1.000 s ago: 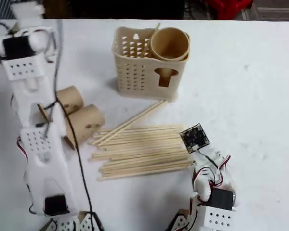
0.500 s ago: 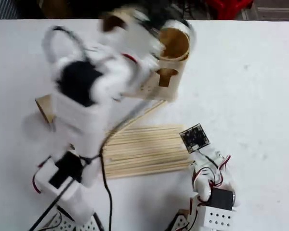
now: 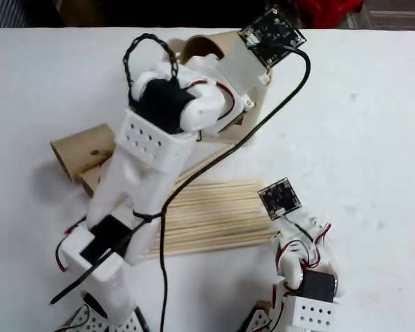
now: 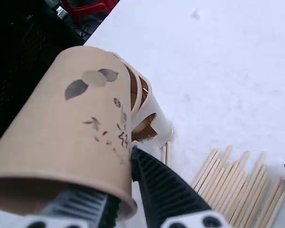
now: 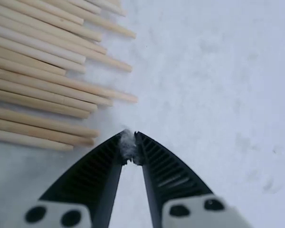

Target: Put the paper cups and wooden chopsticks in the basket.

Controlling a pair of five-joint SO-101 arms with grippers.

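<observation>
Left gripper (image 4: 121,183) is clamped on the rim of a tan paper cup (image 4: 71,128) printed with dark leaves; the small marks beside them are too blurred to read. In the high view this cup hangs tilted at upper centre, just over the beige slotted basket (image 4: 154,118). A second cup (image 3: 83,149) lies on its side at centre left. Lower right, the right gripper (image 5: 129,142), tips pressed together, rests beside the ends of the wooden chopsticks (image 3: 214,214).

No readable text is showing: the paper cup (image 4: 71,133) at the basket (image 4: 157,122) is carrying only grey leaf shapes (image 4: 92,80) and tiny illegible dark marks.
</observation>
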